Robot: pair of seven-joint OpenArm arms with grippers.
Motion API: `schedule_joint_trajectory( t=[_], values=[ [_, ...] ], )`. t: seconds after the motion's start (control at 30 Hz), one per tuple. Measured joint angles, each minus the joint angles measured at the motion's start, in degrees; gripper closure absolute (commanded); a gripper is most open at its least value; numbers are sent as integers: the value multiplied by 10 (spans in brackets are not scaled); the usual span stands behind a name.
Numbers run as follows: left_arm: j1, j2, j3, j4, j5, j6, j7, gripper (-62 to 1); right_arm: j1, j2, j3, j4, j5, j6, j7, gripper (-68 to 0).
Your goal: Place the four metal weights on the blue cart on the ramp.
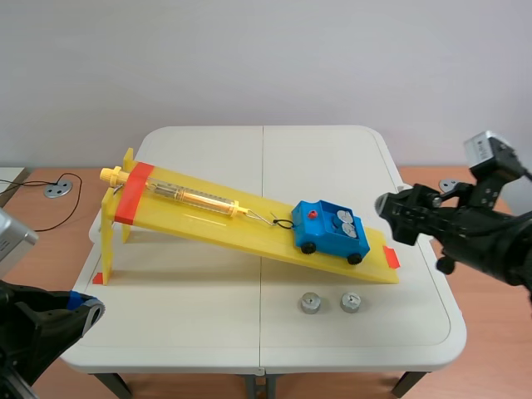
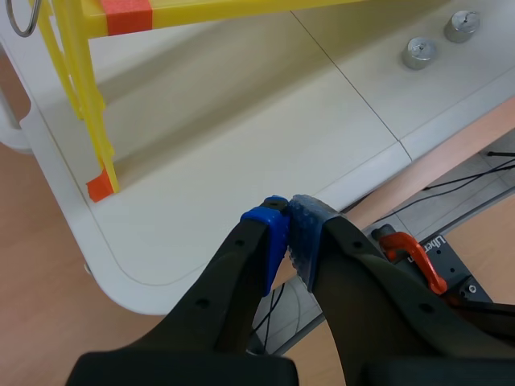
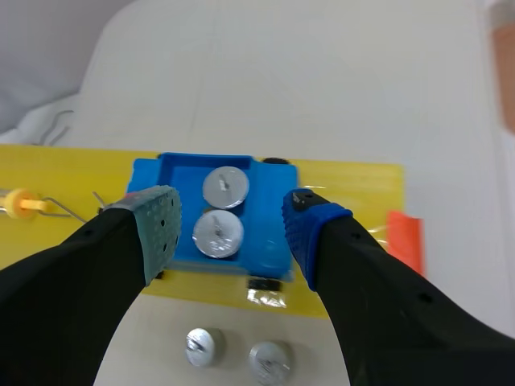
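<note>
A: Where's the cart?
B: The blue cart (image 1: 331,231) sits on the yellow ramp (image 1: 216,226), at its low right end, wheels on the slope. A thin wire hooks it to the gauge (image 1: 199,198) lying further up the ramp, to the left.
A: And the weights?
B: Two weights (image 3: 217,231) lie flat in the cart's tray, one behind the other, close together. The loose weights (image 1: 311,302), two more, stand side by side on the white surface (image 1: 183,324), on the near side of the ramp's low end, just apart from each other.
A: Right tool?
B: The right tool (image 3: 233,227) hangs to the right of the cart, raised over the surface's right edge. Its fingers are partly open with nothing between them, and it is aimed at the cart.
A: Left one?
B: The left tool (image 2: 288,237) is low at the surface's near left corner, off its edge. Its pads are pressed together on nothing, well apart from the ramp and weights.
</note>
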Motion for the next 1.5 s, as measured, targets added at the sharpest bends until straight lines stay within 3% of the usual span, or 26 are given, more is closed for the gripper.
schedule_joint_trajectory(
  t=[0.33,0.53,0.73,0.9,1.07,1.33,1.5],
  values=[
    [0,0,0,0,0,0,0,-40,-131,131,2,185,5,2,-26,-298],
    [0,0,0,0,0,0,0,-40,-197,173,2,237,5,12,-30,-297],
    [0,0,0,0,0,0,0,-40,-210,174,-32,238,-53,10,-14,-297],
    [0,0,0,0,0,0,0,-40,-202,164,-126,225,-159,-13,38,-297],
    [0,0,0,0,0,0,0,-40,-172,129,-209,169,-233,-41,70,-297],
    [0,0,0,0,0,0,0,-40,-117,79,-273,55,-293,-59,112,-296],
    [0,0,0,0,0,0,0,-40,-93,55,-297,5,-315,-94,137,-293]
  ],
)
